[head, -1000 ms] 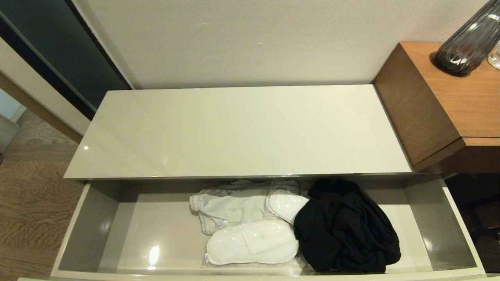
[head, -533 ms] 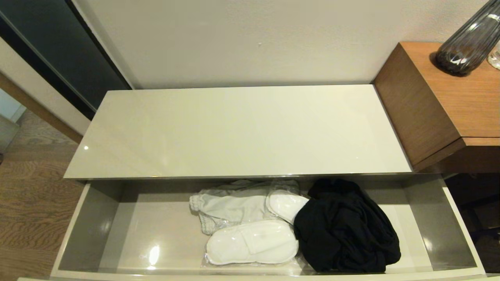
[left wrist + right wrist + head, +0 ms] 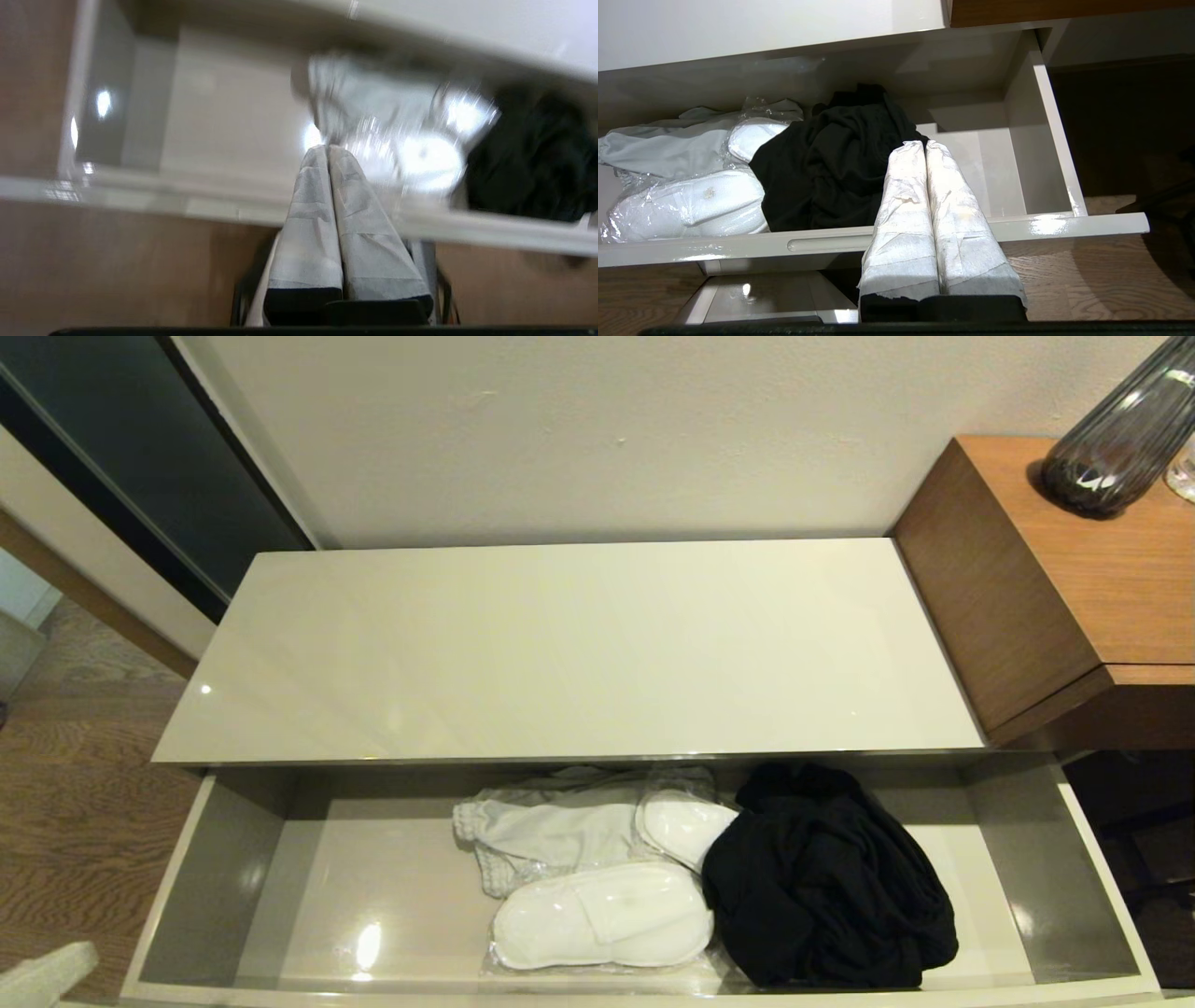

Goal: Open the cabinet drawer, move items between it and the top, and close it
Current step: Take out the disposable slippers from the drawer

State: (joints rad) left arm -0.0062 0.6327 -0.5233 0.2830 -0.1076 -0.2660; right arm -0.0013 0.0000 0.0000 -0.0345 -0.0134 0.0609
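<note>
The drawer (image 3: 233, 896) stands pulled out under the bare top (image 3: 560, 653), so we risk knocking its front rim as our left gripper (image 3: 328, 151), jaws clenched on nothing, reaches in. The black garment (image 3: 826, 882) overlaps one slipper pack (image 3: 602, 915), so lifting either may drag the other. Our right gripper (image 3: 924, 147), jaws also clenched empty, hangs before the drawer.

Drawer (image 3: 233, 887) open w/ black garment (image 3: 826, 887), grey garment (image 3: 551, 831), wrapped slippers (image 3: 602, 917); top (image 3: 560, 653) bare; pale tip (image 3: 47, 975) bottom-left, maybe left gripper.
</note>
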